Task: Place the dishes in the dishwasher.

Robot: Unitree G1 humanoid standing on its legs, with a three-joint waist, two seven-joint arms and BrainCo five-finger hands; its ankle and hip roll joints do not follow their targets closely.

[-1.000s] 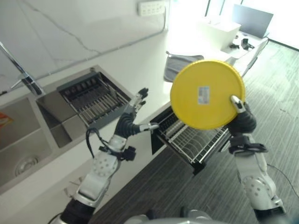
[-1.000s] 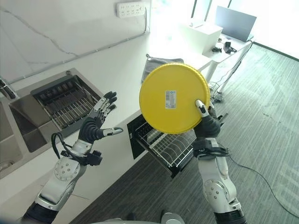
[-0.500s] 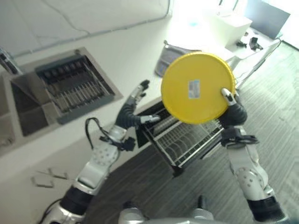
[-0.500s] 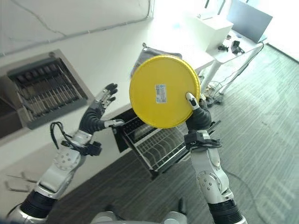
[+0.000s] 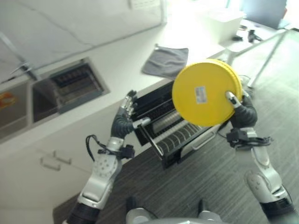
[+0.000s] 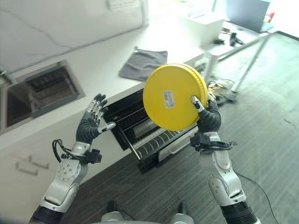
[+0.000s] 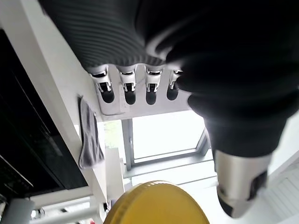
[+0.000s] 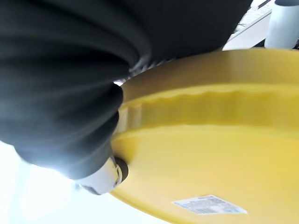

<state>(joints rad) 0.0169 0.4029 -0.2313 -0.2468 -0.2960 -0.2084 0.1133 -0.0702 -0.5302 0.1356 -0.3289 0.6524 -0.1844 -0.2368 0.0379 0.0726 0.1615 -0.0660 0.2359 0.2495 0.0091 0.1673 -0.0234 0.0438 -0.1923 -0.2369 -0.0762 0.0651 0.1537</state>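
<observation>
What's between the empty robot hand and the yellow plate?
In the left eye view, the pulled-out dishwasher rack sits lower between the left robot hand and plate.

A: What do we see of our arms?
B: Our left arm (image 5: 100,175) at seven o'clock and our right arm (image 5: 264,179) at four o'clock are silver-grey, with rounded joints.
A: And our hands?
B: Our left hand (image 5: 125,122) and right hand (image 5: 242,114) wear dark ribbed covers; our silver fingers (image 7: 127,87) end in dark tips.
</observation>
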